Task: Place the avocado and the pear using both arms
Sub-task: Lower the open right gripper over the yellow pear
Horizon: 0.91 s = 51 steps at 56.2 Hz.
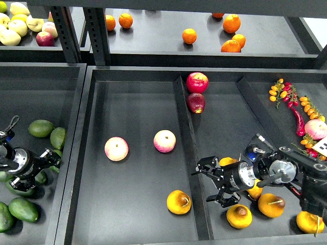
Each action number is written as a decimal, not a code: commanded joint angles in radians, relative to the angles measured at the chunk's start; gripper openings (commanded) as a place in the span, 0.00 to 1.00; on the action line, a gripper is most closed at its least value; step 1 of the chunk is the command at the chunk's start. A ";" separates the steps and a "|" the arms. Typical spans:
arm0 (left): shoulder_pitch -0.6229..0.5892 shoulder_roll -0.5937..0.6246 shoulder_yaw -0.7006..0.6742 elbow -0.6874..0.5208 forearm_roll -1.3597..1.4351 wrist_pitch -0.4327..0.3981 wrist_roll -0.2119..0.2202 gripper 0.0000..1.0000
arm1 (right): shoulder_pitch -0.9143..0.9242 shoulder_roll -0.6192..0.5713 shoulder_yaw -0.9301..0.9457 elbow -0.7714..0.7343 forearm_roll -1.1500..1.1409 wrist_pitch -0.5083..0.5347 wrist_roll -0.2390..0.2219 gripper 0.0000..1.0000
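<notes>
The left tool (pixel 51 159) sits low in the left bin, right among the avocados (pixel 41 128). Its fingers are mostly open, and I cannot see any fruit between them. One avocado (pixel 57 138) lies just beside it, and more lie below it (pixel 23 209). I think the arm is there to pick one up.

The right tool (pixel 213 179) is in the right bin, where the pears are. Its fingers are spread wide apart and hold nothing. A pear (pixel 239 216) with a brown patch lies just below it, and another pear (pixel 271 205) is near it. One more pear (pixel 179 202) lies in the middle tray (pixel 138 92), close to the divider.

Two pink-yellow apples (pixel 116 148) (pixel 164 141) rest in the middle tray too. Red apples (pixel 197 82) sit by the divider at the back. Oranges (pixel 189 35) are on the upper shelf.

The fruits are sorted by kind, so each arm works on its own side. The middle tray looks like the place to put things.
</notes>
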 commanded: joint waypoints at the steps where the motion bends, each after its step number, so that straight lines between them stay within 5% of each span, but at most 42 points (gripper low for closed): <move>1: 0.000 -0.006 0.000 0.000 0.000 0.000 0.000 0.82 | -0.008 0.047 -0.001 -0.035 -0.019 0.000 0.000 1.00; 51: 0.000 -0.020 -0.001 0.000 0.000 0.000 0.000 0.82 | -0.014 0.200 0.008 -0.230 -0.062 0.000 0.000 0.94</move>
